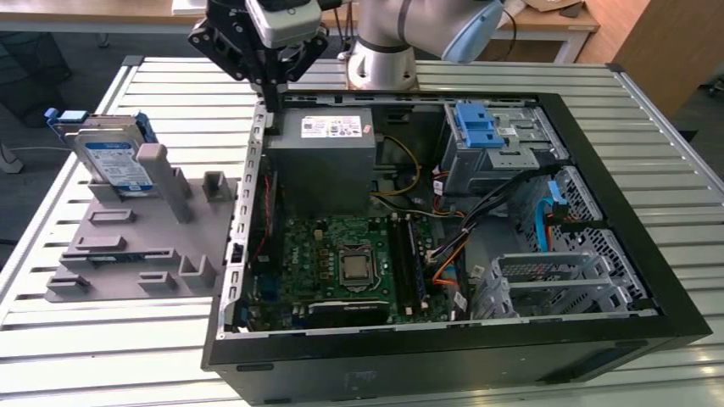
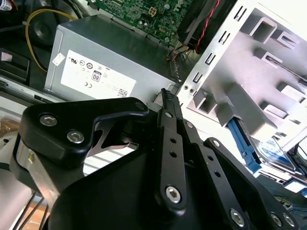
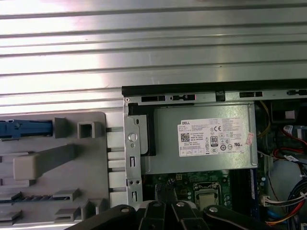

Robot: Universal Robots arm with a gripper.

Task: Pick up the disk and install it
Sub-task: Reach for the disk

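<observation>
- Disk (image 1: pixel 115 163), one in count, is standing on edge in one grey fixture (image 1: pixel 136 246) on the slatted table (image 1: pixel 91 339). It is sitting apart from the one open computer case (image 1: pixel 453 356), at the exterior view's left of it.
- One gripper (image 1: pixel 271 102) is hovering over the case's rear corner beside the single grey power supply (image 1: pixel 322 148), well apart from the disk. Its fingers are pressing together on nothing.
- Fixture posts are hiding the disk's lower edge; in the first wrist view its blue carrier (image 3: pixel 24 128) is running off the picture's side.
</observation>
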